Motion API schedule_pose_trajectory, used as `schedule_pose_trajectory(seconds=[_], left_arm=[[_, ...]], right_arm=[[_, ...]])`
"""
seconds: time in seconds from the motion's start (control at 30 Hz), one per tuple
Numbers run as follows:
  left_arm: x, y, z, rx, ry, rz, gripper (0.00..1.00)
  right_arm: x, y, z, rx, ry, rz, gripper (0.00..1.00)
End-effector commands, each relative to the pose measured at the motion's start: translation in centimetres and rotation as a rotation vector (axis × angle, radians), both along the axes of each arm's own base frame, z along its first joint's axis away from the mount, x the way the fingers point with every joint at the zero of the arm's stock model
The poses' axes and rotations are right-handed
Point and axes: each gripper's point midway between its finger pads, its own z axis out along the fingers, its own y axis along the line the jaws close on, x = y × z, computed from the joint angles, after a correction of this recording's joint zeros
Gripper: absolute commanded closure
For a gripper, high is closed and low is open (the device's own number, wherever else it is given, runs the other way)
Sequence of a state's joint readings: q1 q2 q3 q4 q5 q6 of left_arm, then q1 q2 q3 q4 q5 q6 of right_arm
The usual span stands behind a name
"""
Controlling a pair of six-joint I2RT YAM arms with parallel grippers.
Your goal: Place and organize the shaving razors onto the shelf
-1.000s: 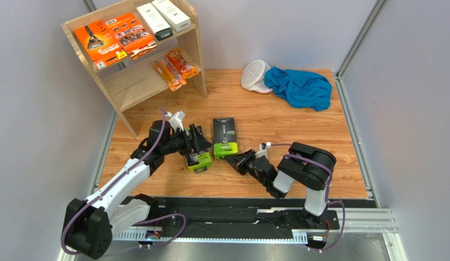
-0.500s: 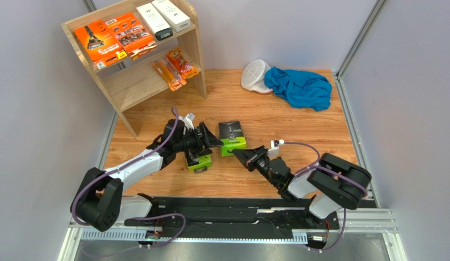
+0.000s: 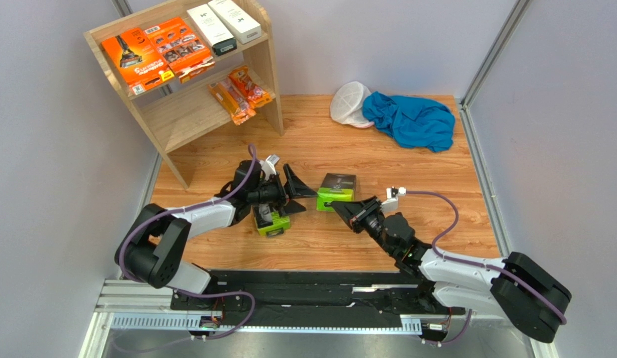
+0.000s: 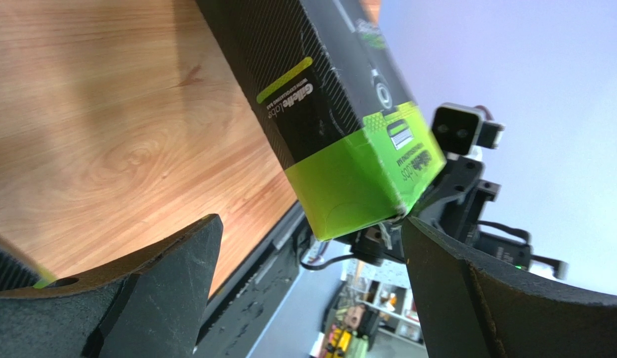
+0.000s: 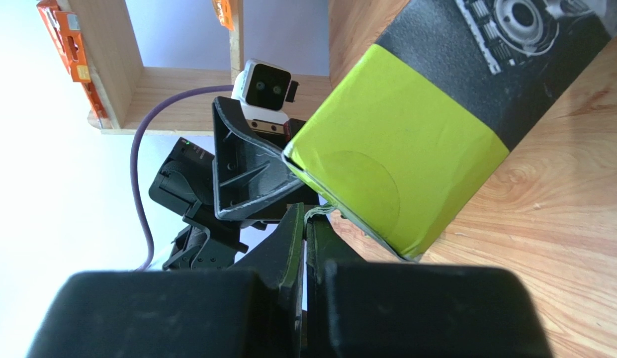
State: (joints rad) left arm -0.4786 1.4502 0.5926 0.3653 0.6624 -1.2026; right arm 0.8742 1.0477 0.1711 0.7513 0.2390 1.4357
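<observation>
My right gripper (image 3: pixel 350 211) is shut on the thin tab at the lime-green end of a black-and-green razor pack (image 3: pixel 337 191) and holds it tilted above the floor. The right wrist view shows the closed jaws (image 5: pixel 305 218) pinching that tab under the pack (image 5: pixel 416 142). My left gripper (image 3: pixel 297 190) is open, its fingers spread either side of the pack's green end (image 4: pixel 356 186) without touching it. A second black-and-green pack (image 3: pixel 273 221) lies under the left arm. The shelf (image 3: pixel 268 63) holds two flat orange packs (image 3: pixel 137 60), two white boxes (image 3: pixel 213 28) and small orange packets (image 3: pixel 241 92).
A blue cloth (image 3: pixel 410 119) and a white mesh cap (image 3: pixel 349 103) lie at the far right of the wooden floor. The black rail (image 3: pixel 311 294) with the arm bases runs along the near edge. Grey walls close in both sides.
The right gripper has carried the black-and-green pack to the right and tilted it up off the floor. The left gripper has followed to the right, off the second pack.
</observation>
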Motion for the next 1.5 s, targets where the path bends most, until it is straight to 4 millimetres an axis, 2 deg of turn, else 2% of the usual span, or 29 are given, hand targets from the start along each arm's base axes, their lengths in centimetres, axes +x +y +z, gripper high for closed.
schedule_pose_trajectory(seconds=[0.0, 0.1, 0.33, 0.5, 0.63, 0.73, 0.83, 1.0, 1.1, 1.2, 1.23, 1.27, 1.43, 1.47], left_arm=[[-0.2, -1.5, 2.1, -0.129, -0.012, -0.052, 0.01], [-0.4, -2.3, 2.5, -0.150, 0.001, -0.073, 0.01], [-1.9, -3.7, 2.0, -0.163, 0.122, -0.142, 0.01], [-1.9, -4.6, 1.6, -0.140, 0.167, -0.157, 0.01], [-1.6, -5.1, 2.6, -0.204, 0.169, -0.146, 0.01], [-2.2, -5.8, 2.7, -0.233, 0.214, -0.181, 0.01], [-3.3, -6.8, 2.6, -0.232, 0.243, -0.219, 0.01], [-4.8, -8.7, 0.8, -0.199, 0.296, -0.251, 0.01], [-4.6, -9.1, 0.4, -0.192, 0.292, -0.225, 0.04], [-4.1, -9.1, 0.4, -0.207, 0.287, -0.190, 0.12], [-3.8, -9.2, 0.8, -0.225, 0.266, -0.185, 0.19], [-3.6, -9.3, 0.6, -0.227, 0.268, -0.176, 0.21], [-2.6, -9.9, 0.3, -0.275, 0.262, -0.154, 0.25], [-2.5, -10.0, 0.3, -0.282, 0.259, -0.148, 0.26]], right_arm=[[-0.5, -0.6, 0.2, 0.004, -0.019, 0.001, 1.00], [-0.8, -0.9, 0.4, 0.008, -0.025, 0.002, 1.00], [-1.3, -2.2, 0.4, -0.013, -0.029, -0.019, 1.00], [-1.6, -2.6, 0.2, -0.023, -0.031, -0.020, 1.00], [-1.9, -2.9, -0.4, -0.024, -0.021, -0.019, 1.00], [-2.1, -3.1, -0.8, -0.027, -0.018, -0.016, 1.00], [-2.2, -3.1, -1.1, -0.030, -0.013, -0.013, 1.00], [-2.3, -2.9, -0.9, -0.031, -0.017, -0.002, 1.00], [-2.4, -2.8, -0.9, -0.036, -0.017, 0.009, 1.00], [-2.6, -2.8, -1.1, -0.033, -0.013, 0.018, 1.00], [-2.7, -2.9, -1.1, -0.029, -0.013, 0.018, 1.00], [-2.8, -2.9, -1.2, -0.028, -0.013, 0.022, 1.00], [-3.3, -3.2, -1.0, -0.019, -0.022, 0.030, 1.00], [-3.4, -3.4, -1.5, -0.031, -0.012, 0.027, 1.00]])
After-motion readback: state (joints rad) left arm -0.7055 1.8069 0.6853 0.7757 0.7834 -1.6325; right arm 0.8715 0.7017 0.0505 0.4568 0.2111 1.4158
